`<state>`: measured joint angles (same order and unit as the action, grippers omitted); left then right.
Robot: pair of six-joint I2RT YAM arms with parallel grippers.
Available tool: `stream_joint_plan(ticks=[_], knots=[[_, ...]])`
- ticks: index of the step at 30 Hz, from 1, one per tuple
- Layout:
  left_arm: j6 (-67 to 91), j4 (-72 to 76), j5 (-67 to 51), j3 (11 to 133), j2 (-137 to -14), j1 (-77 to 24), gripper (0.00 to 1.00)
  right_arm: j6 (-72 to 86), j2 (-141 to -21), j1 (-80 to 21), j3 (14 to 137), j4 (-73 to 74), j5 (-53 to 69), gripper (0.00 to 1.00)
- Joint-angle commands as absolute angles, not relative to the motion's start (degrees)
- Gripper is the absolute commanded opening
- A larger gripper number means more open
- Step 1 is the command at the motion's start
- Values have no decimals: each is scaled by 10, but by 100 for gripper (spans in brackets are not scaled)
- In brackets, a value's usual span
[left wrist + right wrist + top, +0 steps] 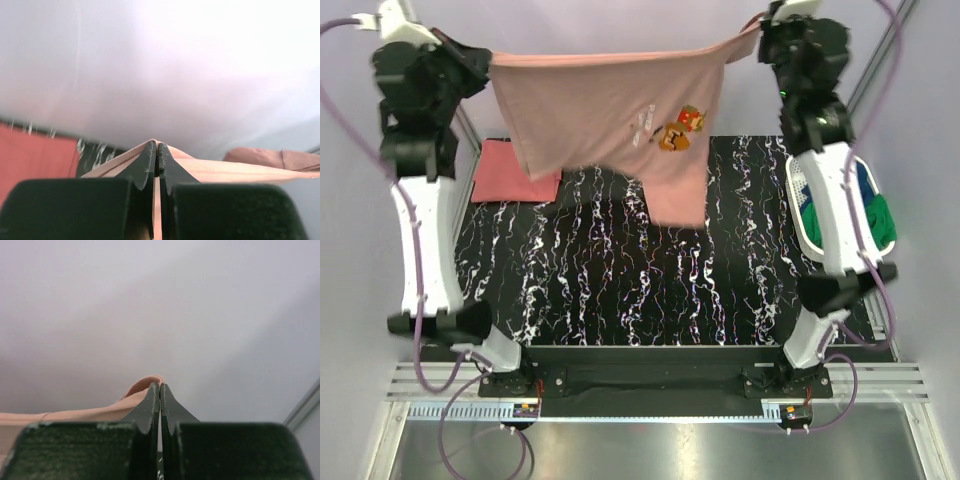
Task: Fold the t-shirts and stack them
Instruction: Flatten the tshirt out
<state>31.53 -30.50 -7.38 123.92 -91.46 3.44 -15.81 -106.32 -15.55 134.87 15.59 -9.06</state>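
A pale salmon-pink t-shirt (605, 115) with a small orange print hangs stretched in the air between both arms, above the far side of the table. My left gripper (488, 62) is shut on its left top corner; the left wrist view shows the cloth (225, 170) pinched between the closed jaws (157, 146). My right gripper (760, 30) is shut on its right top corner; the right wrist view shows the cloth (135, 392) clamped at the tips (160, 386). A darker coral-red t-shirt (515, 172) lies folded flat at the table's far left, also seen in the left wrist view (35, 160).
A black marbled mat (650, 270) covers the table. A white basket (798, 200) with blue and green clothes stands at the right edge, partly behind the right arm. Pale walls surround the table.
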Motion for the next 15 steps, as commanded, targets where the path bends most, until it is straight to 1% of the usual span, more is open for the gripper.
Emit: stream_joint_plan(ticks=[1,7,11,15], knots=[[314,-321,-83,1232,-856,37,0,-185,-957,-153,1304,120,-104,0],[294,-340,-105,1215,-745,33,0,-179,-803,-153,1198,134,-74,0],[290,-367,-116,1220,-687,33,0,-159,-721,-153,1180,165,-46,0],[295,-417,-132,1226,-642,33,0,-135,-643,-153,1175,228,-19,0]])
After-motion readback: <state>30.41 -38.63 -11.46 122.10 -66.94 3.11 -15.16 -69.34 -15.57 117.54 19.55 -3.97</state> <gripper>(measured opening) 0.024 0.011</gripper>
